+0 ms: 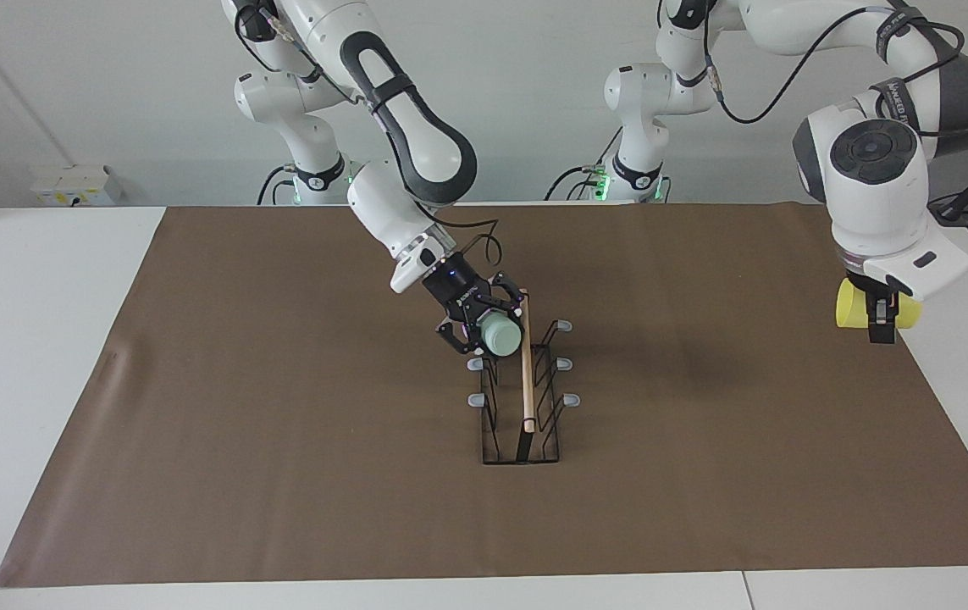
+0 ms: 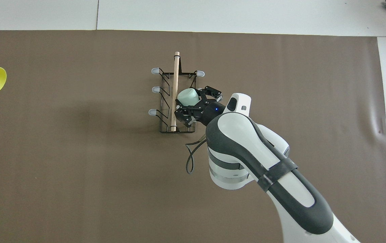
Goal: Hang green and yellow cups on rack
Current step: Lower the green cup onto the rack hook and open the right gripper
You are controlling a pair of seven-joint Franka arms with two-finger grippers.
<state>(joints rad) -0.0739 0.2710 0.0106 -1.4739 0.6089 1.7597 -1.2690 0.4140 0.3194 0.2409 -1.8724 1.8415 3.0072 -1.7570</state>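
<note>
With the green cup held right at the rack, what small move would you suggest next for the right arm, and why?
Probably ease the green cup a little lower onto a prong on the right arm's side of the rack. The right pincer is shut on the cup just over that row, beside the rod, and it does not look seated yet. The left pincer waits, holding the yellow cup over the mat's edge.

Robotics lab, two robot arms [image 1: 399, 110], paper-covered table [image 1: 43, 339]

No legible text; faint lettering on left arm's strap [image 1: 897, 87] unreadable.
</note>
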